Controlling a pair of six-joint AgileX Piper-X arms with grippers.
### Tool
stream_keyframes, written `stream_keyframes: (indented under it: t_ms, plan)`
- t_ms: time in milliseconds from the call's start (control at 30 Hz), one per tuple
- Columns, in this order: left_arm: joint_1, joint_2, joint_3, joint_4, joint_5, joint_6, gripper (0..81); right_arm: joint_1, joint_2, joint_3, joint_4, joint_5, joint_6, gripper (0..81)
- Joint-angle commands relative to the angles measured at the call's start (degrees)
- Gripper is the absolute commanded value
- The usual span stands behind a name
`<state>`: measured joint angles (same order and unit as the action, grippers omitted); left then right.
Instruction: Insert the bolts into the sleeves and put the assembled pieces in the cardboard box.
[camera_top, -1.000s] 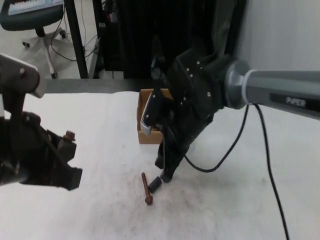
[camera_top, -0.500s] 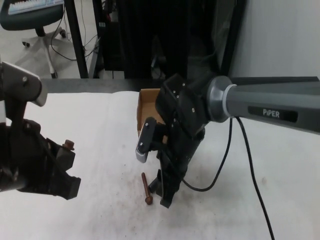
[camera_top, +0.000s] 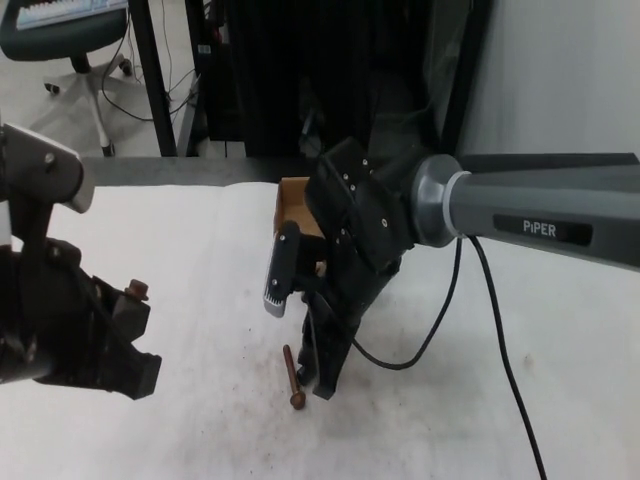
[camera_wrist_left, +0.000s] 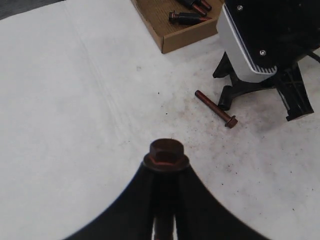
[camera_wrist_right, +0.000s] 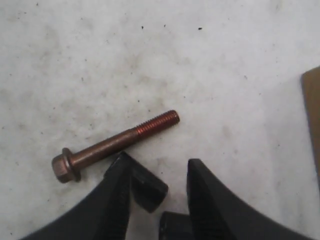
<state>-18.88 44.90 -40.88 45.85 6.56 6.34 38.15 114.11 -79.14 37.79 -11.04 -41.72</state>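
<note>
My left gripper (camera_wrist_left: 165, 172) (camera_top: 134, 302) stays at the bench's left, above the table, shut on a copper bolt (camera_wrist_left: 166, 154) whose hex head points up. A second copper bolt (camera_wrist_left: 215, 108) (camera_wrist_right: 114, 145) (camera_top: 292, 376) lies loose on the white table. Right beside it my right gripper (camera_wrist_right: 159, 166) (camera_top: 322, 384) (camera_wrist_left: 260, 110) stands tips-down on the table, open, with the short black sleeve (camera_wrist_right: 148, 191) between its fingers and touching the finger (camera_wrist_right: 119, 186) nearer the bolt. The cardboard box (camera_top: 292, 203) (camera_wrist_left: 176, 38) sits just behind and holds assembled pieces (camera_wrist_left: 187, 18).
A black cable (camera_top: 478, 290) trails from the right arm across the table's right half. The table's back edge (camera_top: 180, 172) runs behind the box, with an office chair (camera_top: 70, 40) on the floor beyond. White table stretches open to the left and front.
The right arm has swung left and lowered, bringing its fingers down around the sleeve beside the loose bolt. The left arm has shifted only slightly, still holding its bolt.
</note>
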Motion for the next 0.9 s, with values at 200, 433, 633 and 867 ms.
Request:
stream_keyframes:
  t_ms: [200, 433, 633, 867]
  plan:
    - [0.1, -0.7, -0.1, -0.1, -0.1, 0.1, 0.4, 0.0, 1.7, -0.4, 4.5, 0.0, -1.6, 34.9]
    - [0.1, -0.7, -0.1, 1.7, -0.1, 0.1, 0.4, 0.0, 1.7, -0.4, 5.9, 0.0, -2.0, 34.9]
    - [0.1, -0.7, -0.1, 2.3, -0.1, 1.5, 0.4, 0.0, 1.7, -0.4, 7.6, -0.5, -4.4, 34.9]
    - [0.1, -0.7, -0.1, 2.3, -0.1, 1.5, 0.4, 0.0, 2.2, 0.6, 7.2, -0.5, -8.3, 33.4]
